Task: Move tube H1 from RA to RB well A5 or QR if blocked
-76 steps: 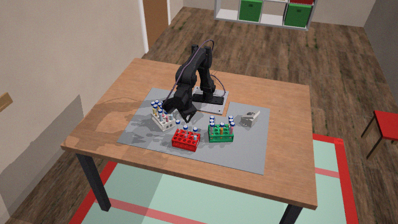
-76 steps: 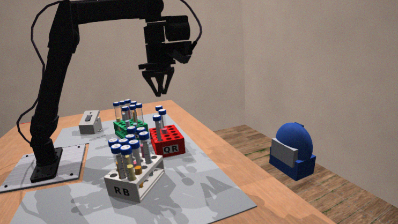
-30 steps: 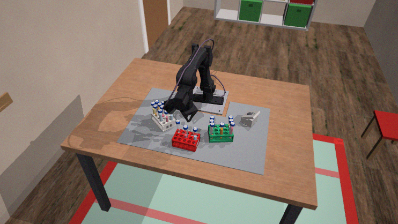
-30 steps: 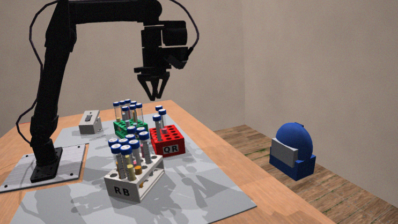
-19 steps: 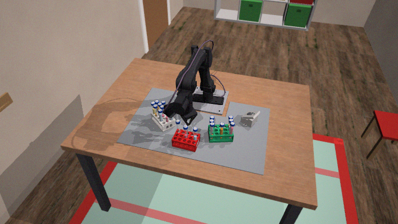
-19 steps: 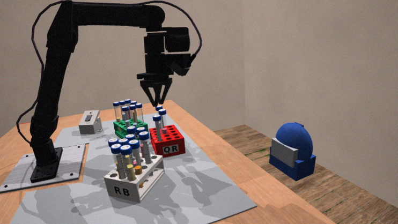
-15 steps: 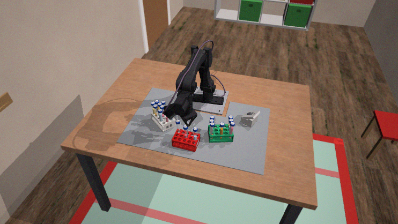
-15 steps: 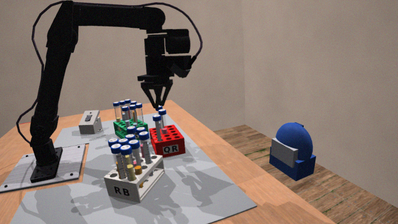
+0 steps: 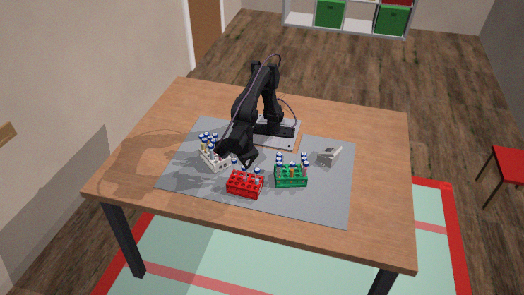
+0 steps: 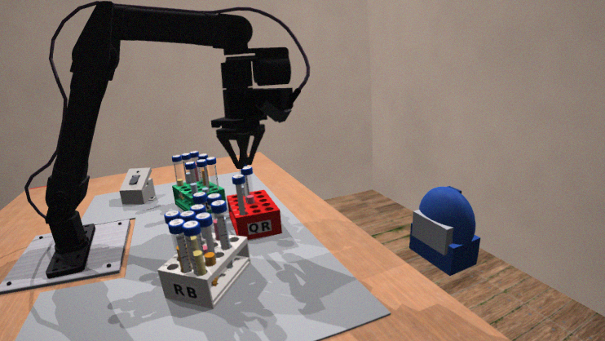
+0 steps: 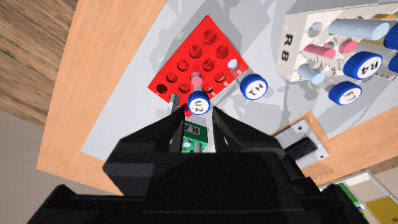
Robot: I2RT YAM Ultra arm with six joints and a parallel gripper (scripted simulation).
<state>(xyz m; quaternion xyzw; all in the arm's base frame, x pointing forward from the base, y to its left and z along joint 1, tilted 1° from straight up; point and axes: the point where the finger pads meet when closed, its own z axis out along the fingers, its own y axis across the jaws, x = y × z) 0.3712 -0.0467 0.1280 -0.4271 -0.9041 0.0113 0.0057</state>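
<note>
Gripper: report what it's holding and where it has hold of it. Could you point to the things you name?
Nothing is held: the gripper (image 9: 248,166) (image 10: 242,166) (image 11: 198,111) stands open just above U2 (image 9: 243,168) (image 10: 246,170) (image 11: 198,103), with no tube between its fingertips.

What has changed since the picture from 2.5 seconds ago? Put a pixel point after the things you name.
The jaws (image 9: 246,166) (image 10: 243,166) have come down toward the tubes in red rack QR (image 9: 241,193) (image 10: 276,216) (image 11: 202,27). Nothing has been grasped or released. Tube H1 (image 9: 234,160) (image 10: 238,179) (image 11: 254,86) stays standing in QR, and that rack hasn't visibly moved.
</note>
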